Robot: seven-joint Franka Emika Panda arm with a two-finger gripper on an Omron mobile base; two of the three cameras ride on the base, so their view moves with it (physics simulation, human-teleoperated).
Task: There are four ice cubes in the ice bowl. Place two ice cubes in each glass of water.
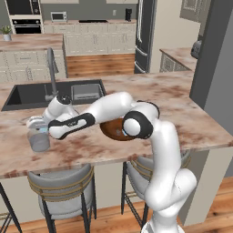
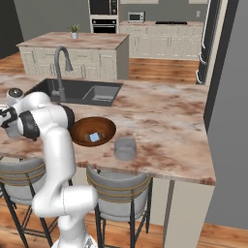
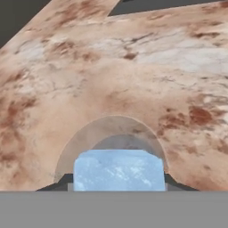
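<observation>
Jaws are closed partway onto 1 ice cube [image 3: 118,170], a pale-blue block sitting squarely between the dark finger tips [image 3: 62,181] in the hand view, so the gripper [image 3: 118,182] has it pinched. Right under the cube you can see the round rim of a glass of water [image 3: 111,129], so the cube hangs directly over that glass. Taking the ice bowl [image 2: 92,131] as the reference: in the left base view this glass [image 1: 38,136] stands on the marble counter [image 1: 182,113] well off to the bowl's left, with the gripper [image 1: 40,124] at its mouth. The second glass [image 2: 125,148] sits just beside the bowl on its right, a bit nearer the counter's front edge, looking from the right base view. Inside the bowl more than one ice cube [image 2: 95,137] is visible, lying near the middle. Behind the bowl is the dark sink [image 2: 82,92] with its faucet [image 2: 60,68], and bar stools [image 2: 118,193] sit below the counter edge in front of the bowl.
</observation>
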